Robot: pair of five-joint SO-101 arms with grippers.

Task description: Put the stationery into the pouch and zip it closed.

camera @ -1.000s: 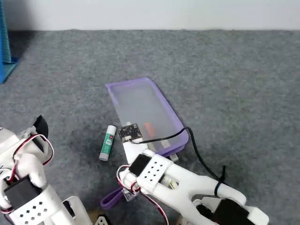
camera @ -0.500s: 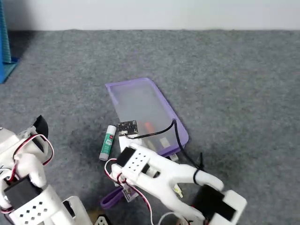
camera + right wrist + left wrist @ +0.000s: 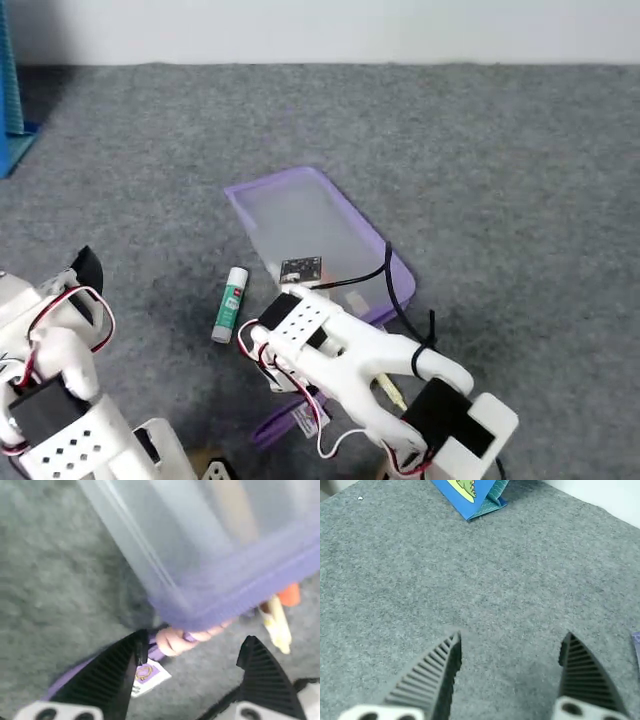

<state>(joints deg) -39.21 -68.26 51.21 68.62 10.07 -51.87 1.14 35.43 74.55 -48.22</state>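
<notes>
A translucent purple pouch (image 3: 305, 225) lies slantwise mid-table. Its near end (image 3: 210, 570) fills the right wrist view. My right gripper (image 3: 192, 652) hangs open just off that end. A pinkish piece (image 3: 175, 639) sits at the pouch's corner, close to one finger (image 3: 122, 672) but not gripped. A yellow pencil with an orange tip (image 3: 277, 620) pokes out beside it. The purple strap and its tag (image 3: 285, 425) lie under the right arm (image 3: 330, 345). A white and green glue stick (image 3: 230, 303) rests on the carpet left of the pouch. My left gripper (image 3: 512, 652) is open above bare carpet.
Grey carpet (image 3: 500, 170) covers the table. A blue bag (image 3: 470, 492) stands at the far left edge, also seen as a blue bag (image 3: 8, 100) in the high view. The left arm (image 3: 50, 400) sits at the near left corner. A black cable (image 3: 395, 290) loops over the pouch's near end.
The right arm has swung in over the pouch's near end. The pouch's near end and the strap have shifted to the right. The left arm has not moved.
</notes>
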